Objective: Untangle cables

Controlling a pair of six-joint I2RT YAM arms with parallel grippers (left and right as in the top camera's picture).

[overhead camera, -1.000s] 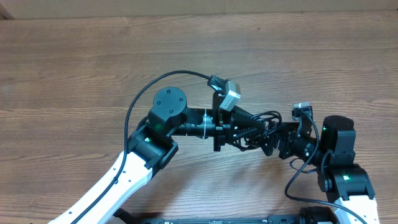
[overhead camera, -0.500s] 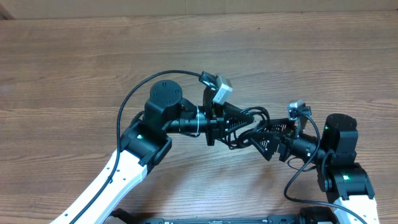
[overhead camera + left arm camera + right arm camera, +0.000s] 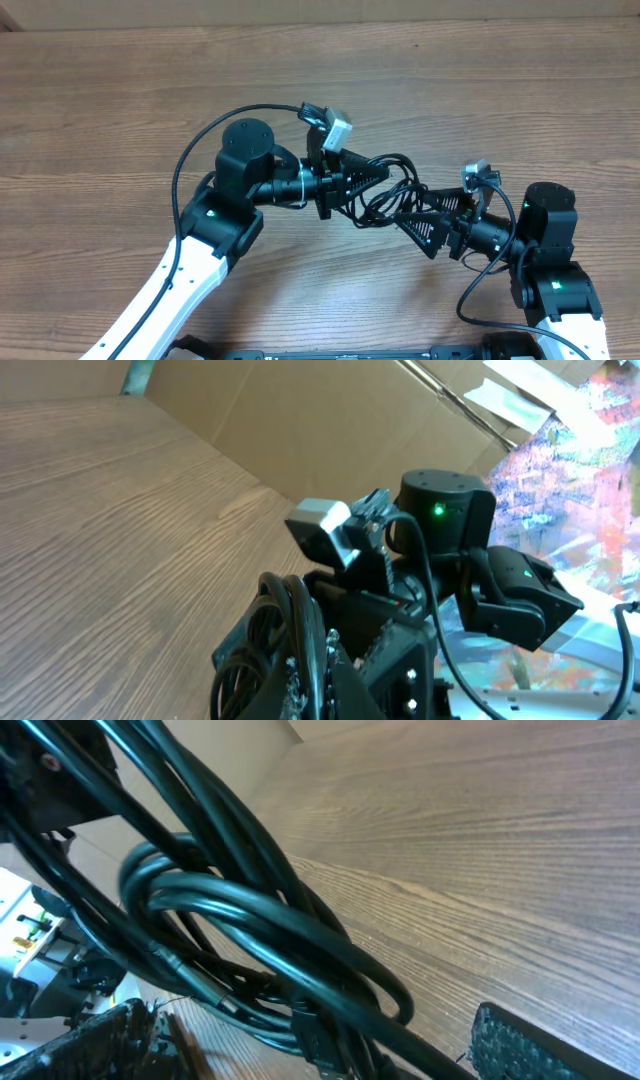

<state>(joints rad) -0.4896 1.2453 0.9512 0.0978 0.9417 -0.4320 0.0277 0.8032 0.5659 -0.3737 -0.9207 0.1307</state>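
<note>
The thin black cables (image 3: 398, 192) hang in a tangled bundle above the table between my two grippers. My left gripper (image 3: 386, 179) points right and is shut on a strand of the bundle; in the left wrist view its jaws (image 3: 312, 650) pinch a cable, with loops (image 3: 262, 650) to their left. My right gripper (image 3: 418, 232) is open just below and right of the tangle. In the right wrist view its fingers (image 3: 535, 1042) stand wide apart (image 3: 320, 1045), and coiled cables (image 3: 250, 910) and a black plug (image 3: 312, 1038) lie between them.
The wooden table (image 3: 120, 80) stretches far and left of the arms. The left arm's thicker wire (image 3: 205, 145) arcs over its elbow. A cardboard wall (image 3: 300, 410) stands behind the table. The right arm's base (image 3: 550, 280) is at the near right.
My left gripper has moved left and away with the cables, stretching the bundle out from the right gripper. The right gripper reached toward the tangle earlier and has since risen a little.
</note>
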